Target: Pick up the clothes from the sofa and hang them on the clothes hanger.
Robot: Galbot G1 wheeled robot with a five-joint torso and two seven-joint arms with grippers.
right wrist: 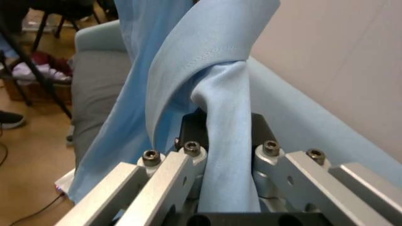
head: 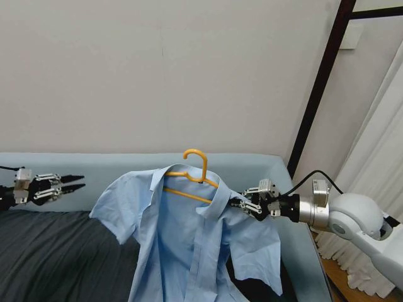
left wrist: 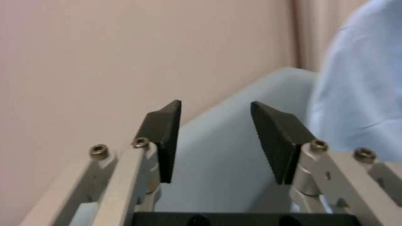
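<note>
The right gripper [head: 242,204] has its jaws clamped on a bunched fold of the light blue shirt [head: 182,239] at one shoulder, and the right wrist view shows the cloth pinched between them [right wrist: 223,136]. The shirt hangs open-fronted over an orange hanger [head: 192,179] that sits inside the collar, its hook rising above the sofa back [head: 264,167], while the lower cloth trails down onto the dark seat cushion [head: 50,258]. The main risk, as I judge it, is that the hold is on the hanger's arm through the fabric. The right gripper grips the hanger only through the cloth, so a lift or swing could tip it and let it slide out of the open collar, or the narrow fold could creep out of the jaws under the shirt's weight. The far shoulder looks unsupported and could slip off the hanger's end. The left gripper [head: 66,184] hovers well apart, near the sofa back, with its jaws apart and nothing between them. The sofa is pale blue, set against a plain light wall. A black rack pole [head: 318,88] rises at its right end beside a white curtain [head: 371,138]. A wooden floor [right wrist: 25,160] lies beyond the sofa's end, with loose items and a cable on it.
</note>
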